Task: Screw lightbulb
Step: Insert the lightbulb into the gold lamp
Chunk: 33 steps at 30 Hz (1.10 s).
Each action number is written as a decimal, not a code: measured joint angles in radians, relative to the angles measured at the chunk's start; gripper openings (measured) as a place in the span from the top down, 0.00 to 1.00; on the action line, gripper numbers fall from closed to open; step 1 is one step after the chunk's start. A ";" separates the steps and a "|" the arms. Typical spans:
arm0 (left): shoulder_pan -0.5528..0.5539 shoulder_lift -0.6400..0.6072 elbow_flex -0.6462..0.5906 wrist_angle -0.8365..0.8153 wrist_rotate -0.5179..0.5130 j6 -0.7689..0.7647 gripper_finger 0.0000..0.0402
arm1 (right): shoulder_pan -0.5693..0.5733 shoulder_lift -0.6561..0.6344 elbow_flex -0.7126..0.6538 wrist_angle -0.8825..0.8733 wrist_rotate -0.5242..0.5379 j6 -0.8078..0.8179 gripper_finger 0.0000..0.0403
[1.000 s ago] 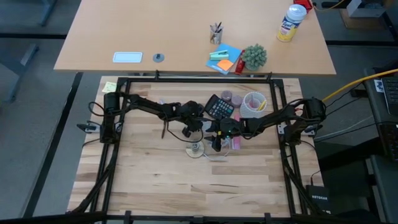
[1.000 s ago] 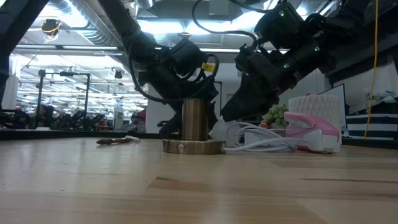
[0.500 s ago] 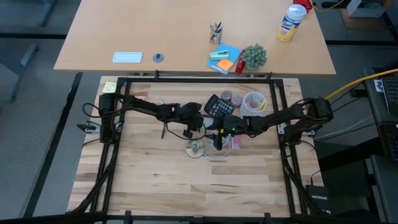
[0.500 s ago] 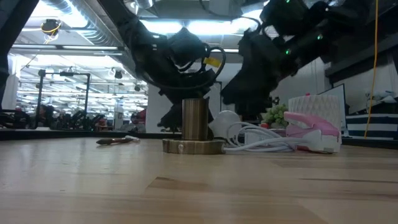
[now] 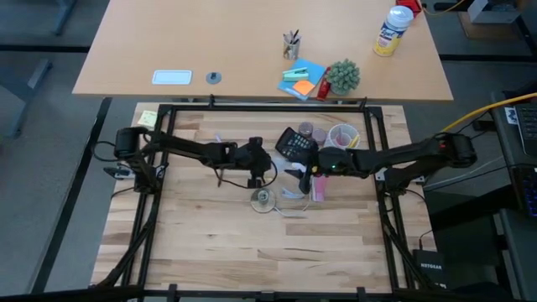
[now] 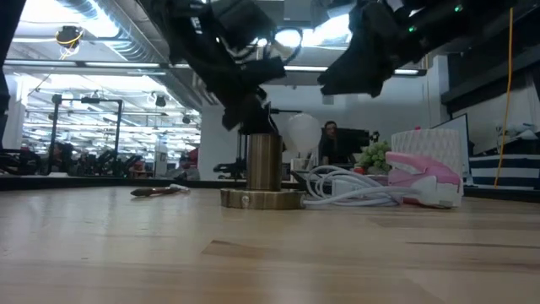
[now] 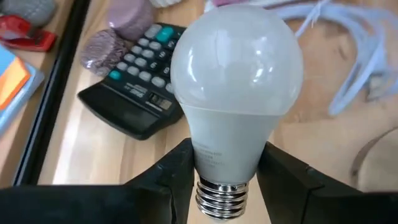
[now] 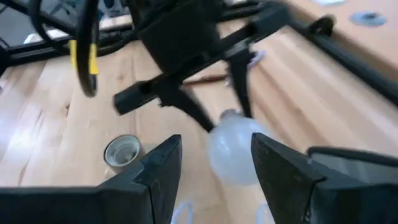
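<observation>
Tabletop: lightbulb in left tool

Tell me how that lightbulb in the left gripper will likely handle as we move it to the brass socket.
The lightbulb looks smooth and rounded, so it may slip or twist: the left gripper pinches only its tapered neck. It is probably light and fragile. Set down on the table, it would likely roll.
</observation>
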State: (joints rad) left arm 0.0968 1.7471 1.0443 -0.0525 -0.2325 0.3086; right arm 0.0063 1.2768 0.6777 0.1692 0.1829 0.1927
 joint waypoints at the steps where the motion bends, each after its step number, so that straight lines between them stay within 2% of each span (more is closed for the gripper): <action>1: -0.004 -0.015 0.000 -0.005 -0.007 -0.029 0.65 | 0.000 -0.016 0.000 -0.003 0.008 -0.008 0.51; 8: -0.042 -0.081 0.001 -0.045 -0.019 -0.288 0.64 | 0.000 -0.103 0.000 -0.104 0.037 -0.059 0.51; 14: -0.092 -0.095 0.000 -0.036 -0.049 -0.477 0.65 | 0.000 -0.116 0.000 -0.169 0.035 -0.093 0.51; 25: -0.250 -0.095 -0.005 -0.034 -0.365 -0.795 0.65 | 0.000 -0.133 0.000 -0.169 0.036 -0.309 0.51; 33: -0.426 -0.095 -0.005 -0.039 -0.677 -0.997 0.65 | 0.000 -0.276 0.000 -0.173 0.053 -0.407 0.51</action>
State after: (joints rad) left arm -0.3287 1.6520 1.0397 -0.0917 -0.9100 -0.6884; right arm 0.0063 1.0007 0.6773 -0.0041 0.2356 -0.2139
